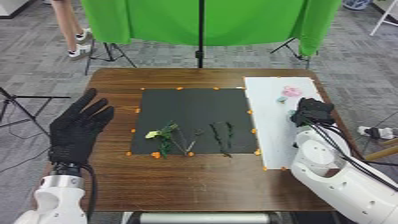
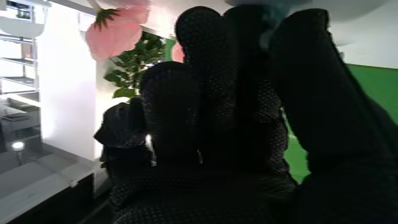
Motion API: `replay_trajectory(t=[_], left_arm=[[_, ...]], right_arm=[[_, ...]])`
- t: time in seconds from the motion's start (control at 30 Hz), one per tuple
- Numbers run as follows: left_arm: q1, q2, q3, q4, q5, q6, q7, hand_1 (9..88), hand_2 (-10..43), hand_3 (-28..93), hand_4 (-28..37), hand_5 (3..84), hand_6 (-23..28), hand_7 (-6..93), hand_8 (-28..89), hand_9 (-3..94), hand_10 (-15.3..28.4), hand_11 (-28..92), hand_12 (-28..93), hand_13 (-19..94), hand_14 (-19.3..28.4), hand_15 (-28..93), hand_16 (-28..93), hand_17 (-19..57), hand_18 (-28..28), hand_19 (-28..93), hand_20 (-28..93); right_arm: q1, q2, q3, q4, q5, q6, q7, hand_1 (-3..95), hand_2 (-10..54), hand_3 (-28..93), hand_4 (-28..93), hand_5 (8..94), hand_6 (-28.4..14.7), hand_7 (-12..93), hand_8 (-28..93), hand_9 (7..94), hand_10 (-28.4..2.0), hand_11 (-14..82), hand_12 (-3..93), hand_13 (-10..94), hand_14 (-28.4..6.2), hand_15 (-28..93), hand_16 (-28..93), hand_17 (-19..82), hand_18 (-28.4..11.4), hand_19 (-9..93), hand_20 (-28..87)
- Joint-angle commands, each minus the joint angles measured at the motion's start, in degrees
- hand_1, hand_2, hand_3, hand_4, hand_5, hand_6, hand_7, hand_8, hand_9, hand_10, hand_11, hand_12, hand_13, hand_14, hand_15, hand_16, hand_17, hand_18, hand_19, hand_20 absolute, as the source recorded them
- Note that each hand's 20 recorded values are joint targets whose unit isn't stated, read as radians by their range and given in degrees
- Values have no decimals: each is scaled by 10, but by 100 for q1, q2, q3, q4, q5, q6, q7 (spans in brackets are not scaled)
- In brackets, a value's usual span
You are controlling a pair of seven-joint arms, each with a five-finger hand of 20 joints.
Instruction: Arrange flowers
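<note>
"Left hand [image 1: 78, 127]?"
"I had its fingers released, left of frame."
"Right hand [image 1: 315, 107]?"
"Right of frame; I couldn't tell its grip."
"Flowers?"
"I saw the pink flower [image 1: 291, 91] upper right, the pale yellow flower [image 1: 152, 134] lower left."

Yellow flower [image 1: 152, 134] and green stems [image 1: 229, 133] on black mat [image 1: 191, 105], pink flower [image 1: 291, 91] on white sheet [image 1: 272, 131]

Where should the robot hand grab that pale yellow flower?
Probably by the green stem, pinched from above: the pale yellow flower lies flat on the dark mat, and its rounded bloom could crush.
</note>
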Motion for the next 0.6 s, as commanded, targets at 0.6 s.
replay_trajectory(t=[0.6], left_arm=[[234,131,-27,-88,-48,71,253,256,76,797,-210,398,102,133,-96,369,208,261,112,272,278,550,-88,-82,284,599,50]], right_arm=[[249,-297,-348,-697,-639,1221,-374,536,-95,657,-283,909,45,147,7,889,-81,278,298,680,-95,828,178,273,-218,932,614]])
